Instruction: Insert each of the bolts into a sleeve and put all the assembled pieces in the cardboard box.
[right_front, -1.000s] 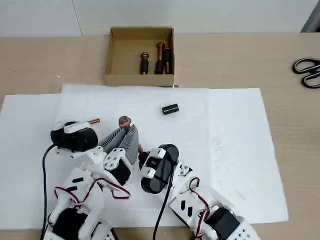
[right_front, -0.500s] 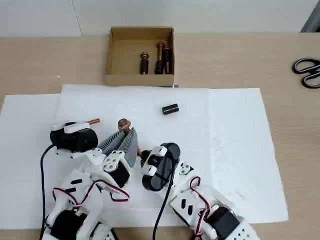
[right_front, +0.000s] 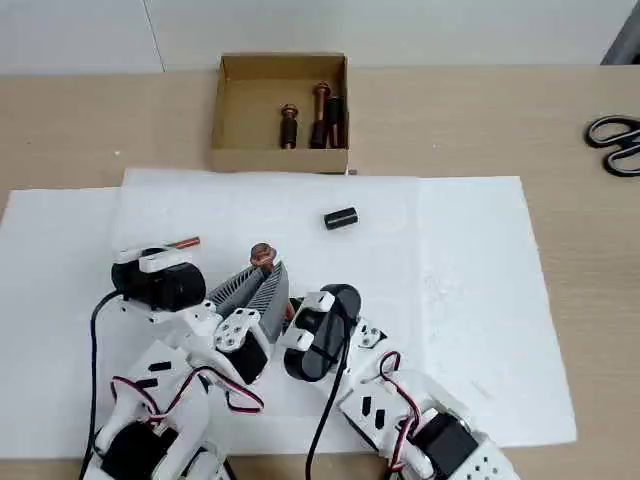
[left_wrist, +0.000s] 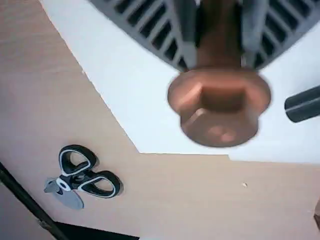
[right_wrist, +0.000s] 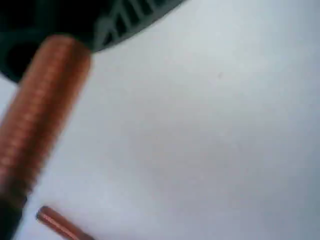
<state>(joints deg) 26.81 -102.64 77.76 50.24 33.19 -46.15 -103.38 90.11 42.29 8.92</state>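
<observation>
- Centrally, a copper bolt (right_front: 262, 252) is held off the white paper sheet (right_front: 470, 300), with its hexagonal head pointing toward the cardboard box (right_front: 280, 160). Its threaded shank (right_wrist: 47, 112) runs bare in the right wrist view, presumably left exposed so that a sleeve can slide on.
- Left end effector (right_front: 262, 274) pinches this bolt just below the head, a hold that keeps the thread clear.
- Right arm (right_front: 320, 340) sits just beside it, at the shank end. Whether the right end effector is spread or closed cannot be told, nor what the dark shape at the thread's far end is.
- One black sleeve (right_front: 341, 218) lies loose on the sheet, between the arms and the box. A second bolt (right_front: 184, 243) lies near the left arm's motor. Both appear not yet assembled.
- The box stands on the tabletop (right_front: 480, 120) just beyond the sheet, with assembled pieces (right_front: 322, 115) lying side by side inside.
- Scissors (right_front: 615, 140) rest well apart, near the tabletop's edge, and probably play no part in the task.
</observation>
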